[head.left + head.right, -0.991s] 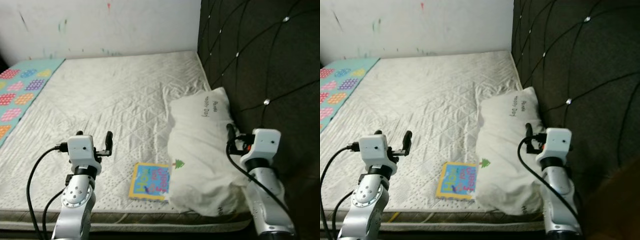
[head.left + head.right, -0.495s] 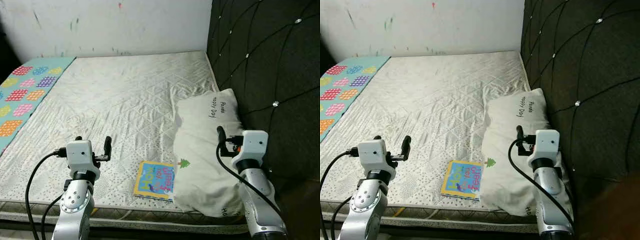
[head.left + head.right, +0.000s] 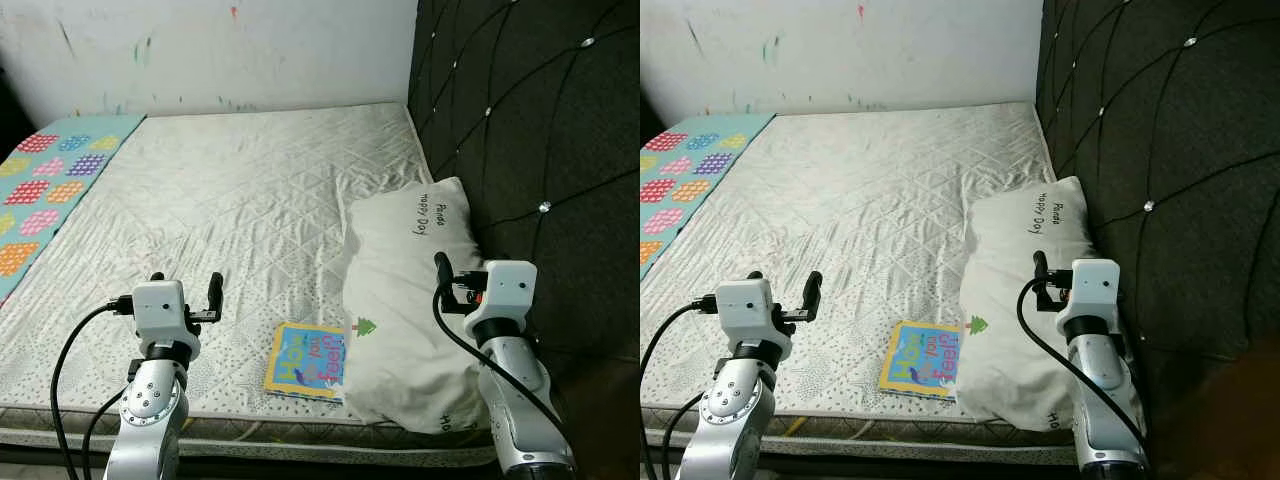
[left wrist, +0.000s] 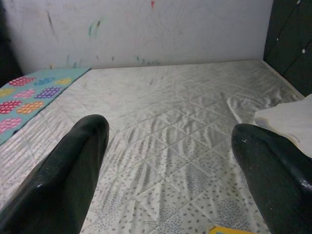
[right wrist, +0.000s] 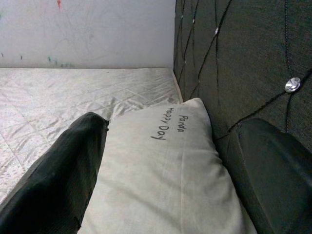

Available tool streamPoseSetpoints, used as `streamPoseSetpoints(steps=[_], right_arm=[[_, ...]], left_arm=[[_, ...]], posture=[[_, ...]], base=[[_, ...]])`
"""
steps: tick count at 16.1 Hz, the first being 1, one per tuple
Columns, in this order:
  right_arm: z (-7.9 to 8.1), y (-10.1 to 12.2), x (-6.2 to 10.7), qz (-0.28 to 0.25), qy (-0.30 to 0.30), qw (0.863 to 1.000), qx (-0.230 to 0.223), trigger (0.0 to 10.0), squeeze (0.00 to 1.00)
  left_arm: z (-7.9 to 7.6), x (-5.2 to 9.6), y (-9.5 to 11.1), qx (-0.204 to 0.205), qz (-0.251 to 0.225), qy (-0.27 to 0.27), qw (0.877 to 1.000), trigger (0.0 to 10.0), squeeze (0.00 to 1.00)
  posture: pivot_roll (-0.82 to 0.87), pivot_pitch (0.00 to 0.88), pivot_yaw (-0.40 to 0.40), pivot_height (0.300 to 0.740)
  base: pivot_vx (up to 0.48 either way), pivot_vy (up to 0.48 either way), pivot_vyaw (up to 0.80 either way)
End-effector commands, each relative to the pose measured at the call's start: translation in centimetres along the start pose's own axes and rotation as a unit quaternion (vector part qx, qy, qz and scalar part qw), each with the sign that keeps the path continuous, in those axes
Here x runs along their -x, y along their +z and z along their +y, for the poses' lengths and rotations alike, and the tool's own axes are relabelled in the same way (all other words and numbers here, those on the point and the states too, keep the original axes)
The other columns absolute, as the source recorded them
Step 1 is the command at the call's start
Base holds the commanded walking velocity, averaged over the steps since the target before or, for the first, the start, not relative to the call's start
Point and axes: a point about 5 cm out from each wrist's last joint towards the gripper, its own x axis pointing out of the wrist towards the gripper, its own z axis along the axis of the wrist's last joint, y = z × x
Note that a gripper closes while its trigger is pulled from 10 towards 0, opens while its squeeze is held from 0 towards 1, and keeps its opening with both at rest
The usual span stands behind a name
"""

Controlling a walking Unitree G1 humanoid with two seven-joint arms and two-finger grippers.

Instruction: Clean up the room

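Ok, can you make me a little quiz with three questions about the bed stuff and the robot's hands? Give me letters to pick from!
1. Where does the small colourful picture book lie?
A. on the floor
B. on the white quilted mattress, near its front edge, beside the white pillow
C. on top of the pillow

2. How many pillows are on the bed?
A. one
B. two
C. three

3. How are the left gripper and the right gripper?
A. both open and holding nothing
B. both shut on the book
C. one holds the pillow

Answers: 1 B, the book lies flat by the pillow's left side. 2 A, a single pillow lies against the dark padded headboard. 3 A, each wrist view shows two black fingers spread wide with nothing between them.
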Motion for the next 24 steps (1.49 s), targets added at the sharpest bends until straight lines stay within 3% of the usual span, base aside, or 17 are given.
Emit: streamPoseSetpoints(steps=[1, 21, 24], right_arm=[[0.3, 0.1, -0.2, 0.001, 0.004, 1.0, 0.0, 10.0, 0.0], [0.3, 0.1, -0.2, 0.001, 0.004, 1.0, 0.0, 10.0, 0.0], [-0.2, -1.7, 0.1, 0.041, -0.001, 0.999, 0.029, 10.0, 0.0]], left_arm=[[0.4, 0.0, -0.1, 0.001, 0.002, 0.006, 1.0, 10.0, 0.0], [0.4, 0.0, -0.1, 0.001, 0.002, 0.006, 1.0, 10.0, 0.0], [0.1, -0.1, -0.6, 0.021, 0.013, 0.006, 1.0, 10.0, 0.0]], posture=[[-0.19, 0.0, 0.128, 0.74], [-0.19, 0.0, 0.128, 0.74], [-0.19, 0.0, 0.128, 0.74]], base=[[0.0, 0.0, 0.0], [0.0, 0.0, 0.0], [0.0, 0.0, 0.0]])
